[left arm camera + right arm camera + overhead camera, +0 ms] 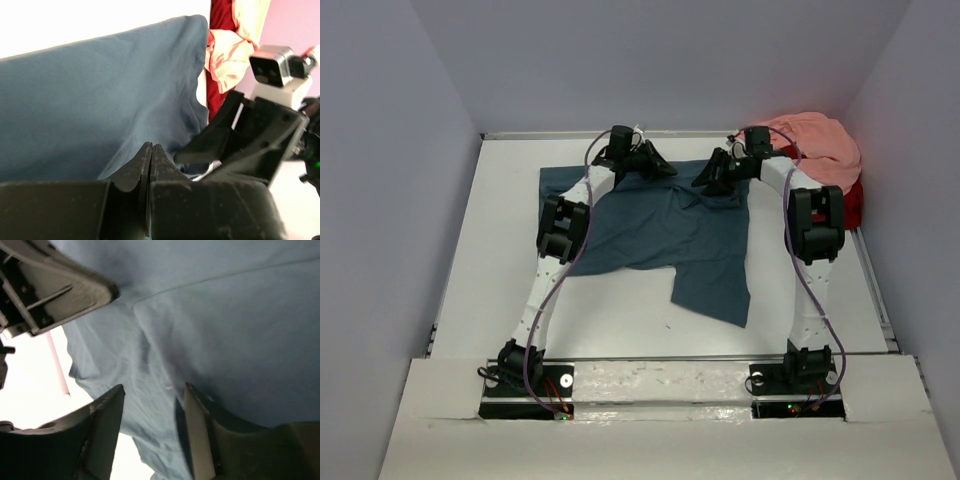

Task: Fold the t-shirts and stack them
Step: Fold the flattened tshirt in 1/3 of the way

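Black fingers of the left gripper (151,150) are pressing together on a raised ridge of the dark teal-blue cotton t-shirt (100,95), a pinch only the left wrist view is showing. The right gripper (152,392) is standing with its jaws apart, the same cloth lying just beyond them. The top view is showing that shirt spread and rumpled on the white table (500,280), both grippers at its far edge. The salmon pink t-shirt (815,145) is lying heaped over the red t-shirt (852,205) in the far right corner.
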`<action>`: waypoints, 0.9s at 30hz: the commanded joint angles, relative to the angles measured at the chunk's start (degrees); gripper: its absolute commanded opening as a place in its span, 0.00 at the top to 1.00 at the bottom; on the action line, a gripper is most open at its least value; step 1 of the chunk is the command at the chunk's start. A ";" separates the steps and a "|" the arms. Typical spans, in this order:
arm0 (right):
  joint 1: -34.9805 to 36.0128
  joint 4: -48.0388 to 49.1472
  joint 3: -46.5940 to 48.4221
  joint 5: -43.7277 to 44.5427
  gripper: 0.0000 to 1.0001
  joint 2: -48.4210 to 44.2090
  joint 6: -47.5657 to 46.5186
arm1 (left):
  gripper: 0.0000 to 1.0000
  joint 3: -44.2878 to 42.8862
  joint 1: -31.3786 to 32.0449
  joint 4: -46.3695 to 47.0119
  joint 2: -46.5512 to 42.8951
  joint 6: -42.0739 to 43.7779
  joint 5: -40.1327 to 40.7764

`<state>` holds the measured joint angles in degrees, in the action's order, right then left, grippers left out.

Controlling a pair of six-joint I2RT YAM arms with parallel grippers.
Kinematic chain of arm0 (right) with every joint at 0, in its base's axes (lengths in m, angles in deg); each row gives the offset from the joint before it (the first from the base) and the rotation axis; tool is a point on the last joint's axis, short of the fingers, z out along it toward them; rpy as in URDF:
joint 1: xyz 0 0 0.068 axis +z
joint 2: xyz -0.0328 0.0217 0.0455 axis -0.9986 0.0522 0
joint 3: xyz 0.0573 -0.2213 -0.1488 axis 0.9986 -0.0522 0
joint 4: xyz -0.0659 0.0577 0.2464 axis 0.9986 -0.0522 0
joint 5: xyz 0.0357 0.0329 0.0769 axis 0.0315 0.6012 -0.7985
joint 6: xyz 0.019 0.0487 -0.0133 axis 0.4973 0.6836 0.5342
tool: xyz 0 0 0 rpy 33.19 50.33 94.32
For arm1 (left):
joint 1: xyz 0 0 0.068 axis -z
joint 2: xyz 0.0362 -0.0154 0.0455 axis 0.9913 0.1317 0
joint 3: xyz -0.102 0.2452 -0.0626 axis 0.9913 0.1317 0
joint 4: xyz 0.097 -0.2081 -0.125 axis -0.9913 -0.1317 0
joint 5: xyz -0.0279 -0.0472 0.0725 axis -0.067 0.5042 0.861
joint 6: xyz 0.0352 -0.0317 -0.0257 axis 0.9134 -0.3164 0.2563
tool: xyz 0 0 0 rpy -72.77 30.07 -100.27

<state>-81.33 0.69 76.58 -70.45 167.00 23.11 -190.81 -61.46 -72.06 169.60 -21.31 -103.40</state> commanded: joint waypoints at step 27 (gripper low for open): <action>16.04 -38.62 25.72 40.97 0.39 0.36 -17.03 | 0.92 0.73 -2.51 -11.38 -3.47 -2.93 3.67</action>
<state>-65.64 -31.70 96.25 -36.51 164.94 5.21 -189.26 -63.50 -81.70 169.60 -24.70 -99.16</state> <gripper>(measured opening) 0.616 0.082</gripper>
